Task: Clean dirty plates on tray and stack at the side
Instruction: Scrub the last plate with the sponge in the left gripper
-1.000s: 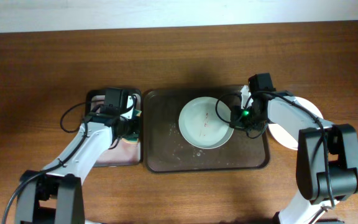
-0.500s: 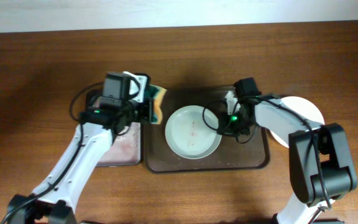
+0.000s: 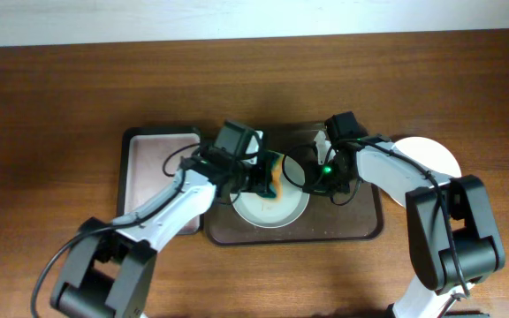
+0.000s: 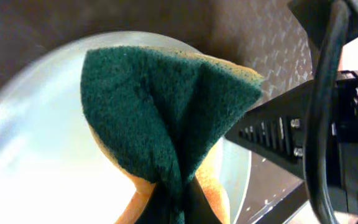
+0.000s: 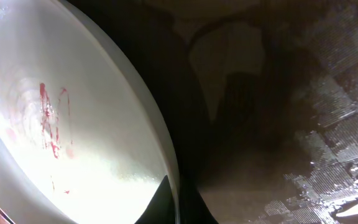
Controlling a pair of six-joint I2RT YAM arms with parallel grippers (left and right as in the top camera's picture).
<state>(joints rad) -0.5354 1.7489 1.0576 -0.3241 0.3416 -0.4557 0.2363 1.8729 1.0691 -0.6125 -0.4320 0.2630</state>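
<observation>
1. Left gripper is clamped on a sponge, green scrubby face out, yellow-orange foam behind, folded where the fingers pinch it.
2. The sponge sits over the 12 o'clock part of the dirty plate; can't tell if it's actually touching.
3. Right gripper is at the plate's 2 o'clock rim and looks pinched shut on the edge, though its wrist view is pretty dark there.
4. Thin red streaks show near the plate's middle.
5. That plate lies inside the tray, left of its centre.
6. Out at 3 o'clock from the tray, a plain white plate sits on the table.
7. At 9 o'clock, just beside the tray, is a smaller black-rimmed tray with a pinkish inside.
</observation>
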